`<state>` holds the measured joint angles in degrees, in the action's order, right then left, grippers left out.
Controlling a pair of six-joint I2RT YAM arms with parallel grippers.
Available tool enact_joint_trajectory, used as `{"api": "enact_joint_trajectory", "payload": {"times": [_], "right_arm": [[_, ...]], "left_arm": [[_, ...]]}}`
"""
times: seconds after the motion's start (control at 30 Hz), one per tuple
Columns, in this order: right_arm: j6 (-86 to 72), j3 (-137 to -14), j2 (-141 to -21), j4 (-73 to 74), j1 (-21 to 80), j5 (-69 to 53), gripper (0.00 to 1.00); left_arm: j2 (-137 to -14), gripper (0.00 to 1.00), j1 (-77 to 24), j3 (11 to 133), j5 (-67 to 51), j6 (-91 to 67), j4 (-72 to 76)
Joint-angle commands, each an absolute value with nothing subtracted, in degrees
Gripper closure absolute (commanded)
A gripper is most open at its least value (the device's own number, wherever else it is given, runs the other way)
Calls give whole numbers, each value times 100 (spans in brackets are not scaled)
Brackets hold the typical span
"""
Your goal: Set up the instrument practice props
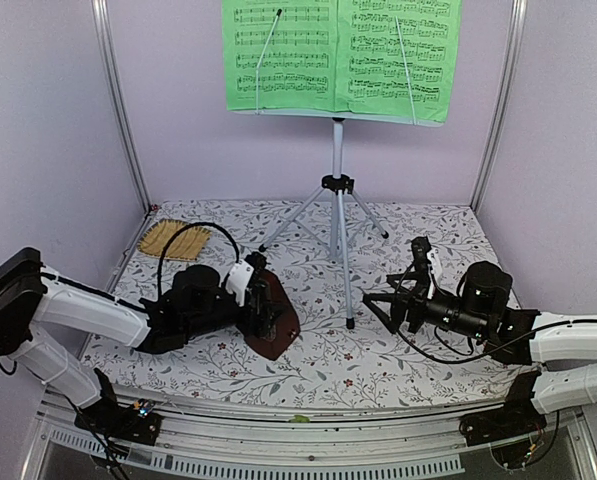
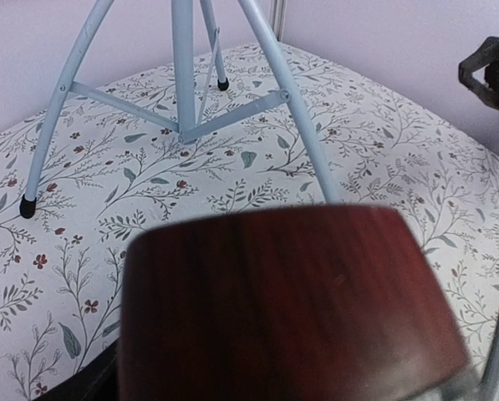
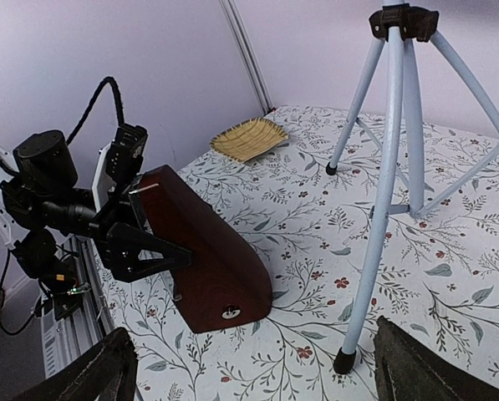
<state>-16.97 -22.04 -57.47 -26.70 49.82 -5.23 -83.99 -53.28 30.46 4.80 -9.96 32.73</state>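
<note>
Your left claw [image 1: 261, 297] straddled the narrow end of the upright metronome [image 3: 211, 267] on the worktop [image 1: 418, 370]; pinching or not, I couldn't tell. Your right claw [image 3: 251, 334] stood spread near the music stand [image 1: 337, 215]. With the sheet-music booklet [image 1: 343, 55] on the stand, lifting the metronome looked next, given a firm pinch.

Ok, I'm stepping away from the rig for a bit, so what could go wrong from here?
1. The metronome stands upright with the left gripper at its narrow end. The smooth, tapered wood might slip or tip when raised.
2. The music stand, carrying the green booklet, has a thin front leg close to the metronome and the open right gripper. A swing could knock it over.
</note>
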Motion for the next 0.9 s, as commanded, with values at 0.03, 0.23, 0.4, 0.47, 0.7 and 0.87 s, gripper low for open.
{"api": "enact_joint_trajectory", "payload": {"times": [0.03,0.23,0.4,0.47,0.7,0.87], "right_arm": [[-1704,-2198,-5722,-2770,5010,-527,1],[-1688,-2224,-5741,-2731,5013,-529,1],[-1687,-2224,-5740,-2718,5014,-538,1],[-1679,-2225,-5724,-2703,5010,-545,1],[-1614,-2252,-5643,-2721,5011,-560,1],[-1435,-2365,-5610,-2924,5010,-562,1]], "left_arm": [[-8574,21,-5423,3052,545,-689,3906],[-8801,19,-5415,3376,551,-663,3606],[-8825,28,-5406,3372,460,-719,3680],[-8780,44,-5406,3474,410,-745,3549],[-8225,100,-5423,4142,423,-589,2598],[-7687,100,-5555,4902,462,-30,1829]]}}
